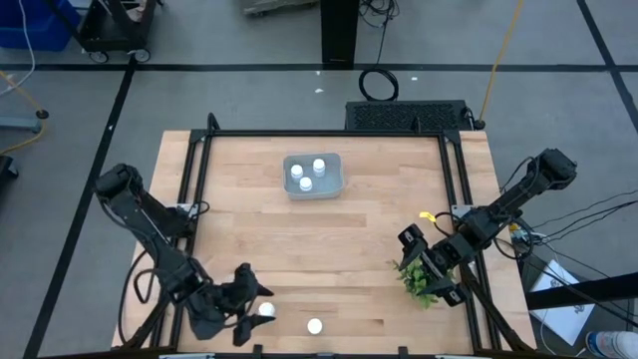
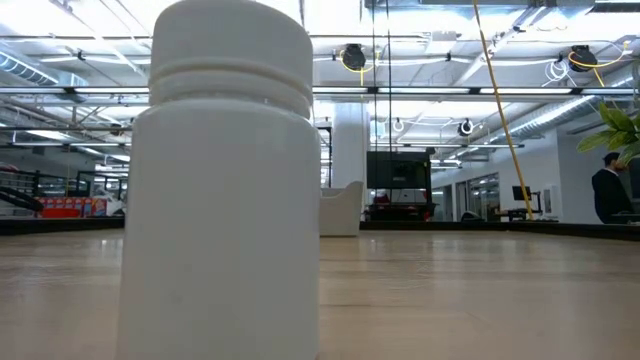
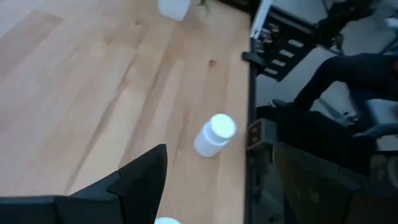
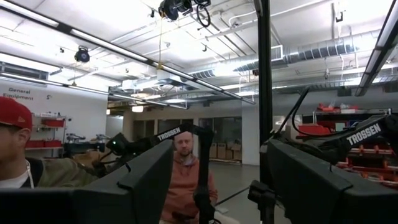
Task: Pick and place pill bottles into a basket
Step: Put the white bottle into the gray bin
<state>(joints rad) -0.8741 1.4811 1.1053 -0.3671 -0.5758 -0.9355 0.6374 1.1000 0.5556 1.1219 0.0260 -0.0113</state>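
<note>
The pale basket [image 1: 335, 185] stands at the far middle of the table with three white pill bottles [image 1: 306, 177] upright in it. Two more bottles stand near the table's near edge: one [image 1: 266, 310] just off my left gripper's [image 1: 249, 302] open fingertips, with only its cap [image 3: 165, 220] showing in the left wrist view, and one [image 1: 315, 326] [image 3: 214, 134] farther right, which also looms large in the low view [image 2: 225, 190]. My right gripper [image 1: 424, 261] is open and empty at the right, beside the green plant; in the right wrist view [image 4: 217, 155] it points up into the room.
A small green plant [image 1: 419, 281] stands by the right gripper at the table's right side. A black frame [image 1: 324, 134] runs along the table's far, left and right sides. People show in the room beyond [image 4: 186, 174].
</note>
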